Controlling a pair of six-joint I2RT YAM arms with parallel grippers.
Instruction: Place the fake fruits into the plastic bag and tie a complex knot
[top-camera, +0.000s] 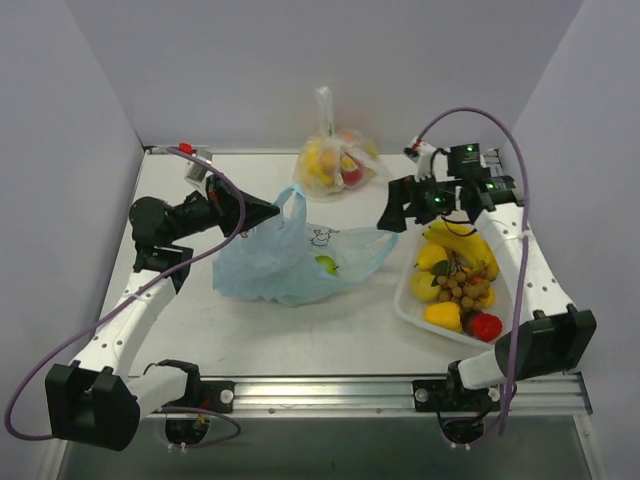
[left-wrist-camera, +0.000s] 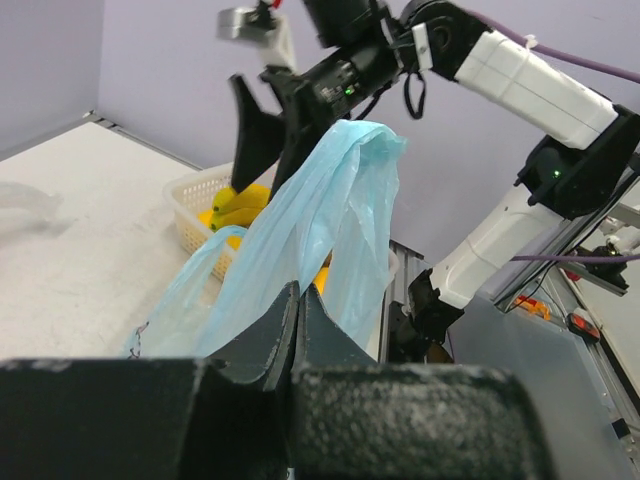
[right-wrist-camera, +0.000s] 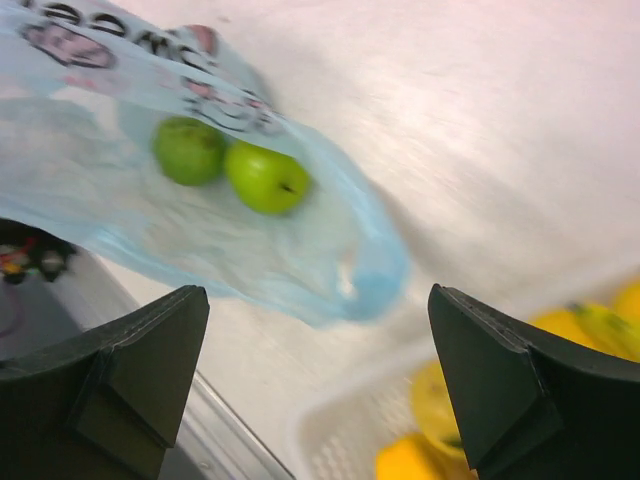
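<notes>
Left pincer (left-wrist-camera: 298, 300) is clamped shut on a handle of the plastic bag (top-camera: 290, 262), which lies on the surface (top-camera: 330, 335) with two green apples (right-wrist-camera: 266, 177) inside. Right pincer (top-camera: 393, 212) is wide open and holding nothing, just over the bag's other end.
</notes>
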